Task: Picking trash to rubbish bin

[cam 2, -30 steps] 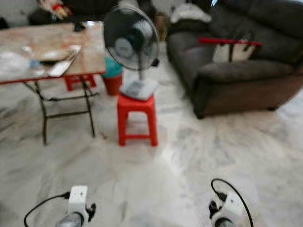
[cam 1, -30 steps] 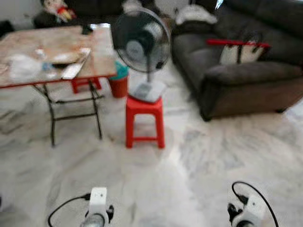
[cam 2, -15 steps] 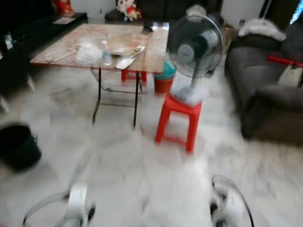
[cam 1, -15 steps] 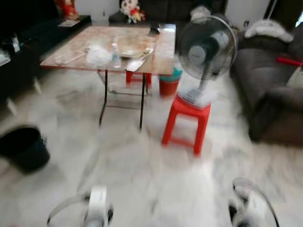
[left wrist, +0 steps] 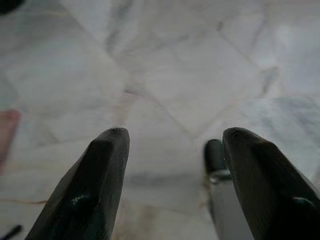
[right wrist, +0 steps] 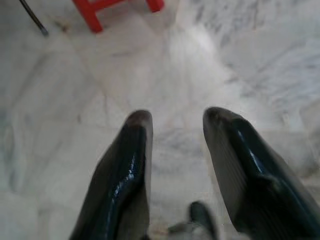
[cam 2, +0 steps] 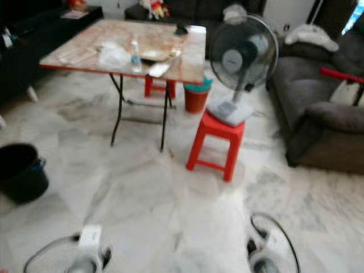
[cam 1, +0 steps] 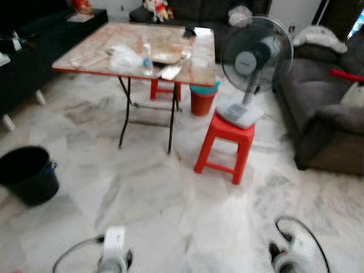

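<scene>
A black bucket-like bin (cam 1: 27,181) stands on the marble floor at the left. On the folding table (cam 1: 85,61) lie a clear plastic bag (cam 1: 123,58), a small plastic bottle (cam 1: 147,54) and some papers or plates (cam 1: 170,63). Both arms hang low at the frame bottom, far from the table. In the left wrist view my left gripper (left wrist: 172,150) is open over bare floor. In the right wrist view my right gripper (right wrist: 175,122) is open too, nothing between its fingers.
A fan (cam 1: 255,60) sits on a red stool (cam 1: 226,148) right of the table. A small red bin with a teal top (cam 1: 203,101) stands beneath the table's far side. A dark sofa (cam 1: 327,114) fills the right. Open marble floor lies ahead.
The camera has swung left over the last second, bringing the table and the black bin into view; since half a second ago it shifted slightly and sharpened. Both arms stay low.
</scene>
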You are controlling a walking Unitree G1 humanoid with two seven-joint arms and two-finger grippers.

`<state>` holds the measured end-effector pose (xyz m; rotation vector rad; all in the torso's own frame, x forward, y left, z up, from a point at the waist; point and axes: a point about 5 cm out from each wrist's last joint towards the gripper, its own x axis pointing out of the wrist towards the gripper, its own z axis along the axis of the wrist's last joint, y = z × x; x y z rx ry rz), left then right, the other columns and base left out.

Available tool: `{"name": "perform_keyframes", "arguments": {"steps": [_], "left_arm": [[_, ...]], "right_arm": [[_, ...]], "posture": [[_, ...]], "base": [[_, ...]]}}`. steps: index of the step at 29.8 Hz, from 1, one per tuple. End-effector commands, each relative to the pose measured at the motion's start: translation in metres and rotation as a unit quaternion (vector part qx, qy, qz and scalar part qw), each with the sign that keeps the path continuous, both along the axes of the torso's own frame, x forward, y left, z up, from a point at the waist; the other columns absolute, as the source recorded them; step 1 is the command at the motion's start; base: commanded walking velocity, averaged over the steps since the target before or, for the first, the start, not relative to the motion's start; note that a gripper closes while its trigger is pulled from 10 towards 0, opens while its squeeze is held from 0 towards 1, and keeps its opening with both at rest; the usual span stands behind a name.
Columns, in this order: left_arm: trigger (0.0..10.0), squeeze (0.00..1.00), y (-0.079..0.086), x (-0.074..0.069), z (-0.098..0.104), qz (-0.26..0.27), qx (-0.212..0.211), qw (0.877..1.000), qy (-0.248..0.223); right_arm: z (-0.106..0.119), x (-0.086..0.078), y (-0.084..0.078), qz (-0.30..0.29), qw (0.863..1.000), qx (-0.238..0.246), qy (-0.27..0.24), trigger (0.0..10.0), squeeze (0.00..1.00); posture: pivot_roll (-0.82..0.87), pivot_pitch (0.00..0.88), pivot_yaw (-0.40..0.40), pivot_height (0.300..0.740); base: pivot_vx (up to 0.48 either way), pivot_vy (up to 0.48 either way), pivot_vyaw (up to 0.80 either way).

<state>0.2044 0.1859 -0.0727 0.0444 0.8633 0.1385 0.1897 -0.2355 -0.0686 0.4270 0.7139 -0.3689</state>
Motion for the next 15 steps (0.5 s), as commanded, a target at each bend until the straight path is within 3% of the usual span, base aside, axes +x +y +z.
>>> {"name": "perform_keyframes", "arguments": {"steps": [1,3,15], "left_arm": [[10.0,0.0,-0.005,-0.002,-0.002,0.002,-0.007,1.0,0.006],[10.0,0.0,-0.005,-0.001,-0.001,0.002,-0.008,1.0,0.004],[10.0,0.0,-0.009,0.01,0.005,0.002,-0.017,1.0,-0.023]], "right_arm": [[-0.001,-0.005,-0.007,-0.011,1.0,-0.007,0.007,10.0,0.0],[0.0,-0.005,-0.008,-0.012,1.0,-0.007,0.005,10.0,0.0],[0.004,0.001,-0.011,-0.012,1.0,-0.008,-0.008,10.0,0.0]], "posture": [[-0.09,0.008,-0.028,0.74],[-0.09,0.008,-0.028,0.74],[-0.09,0.017,-0.032,0.74]], "base": [[0.0,0.48,0.0],[0.0,0.48,0.0],[0.0,0.0,0.0]]}}
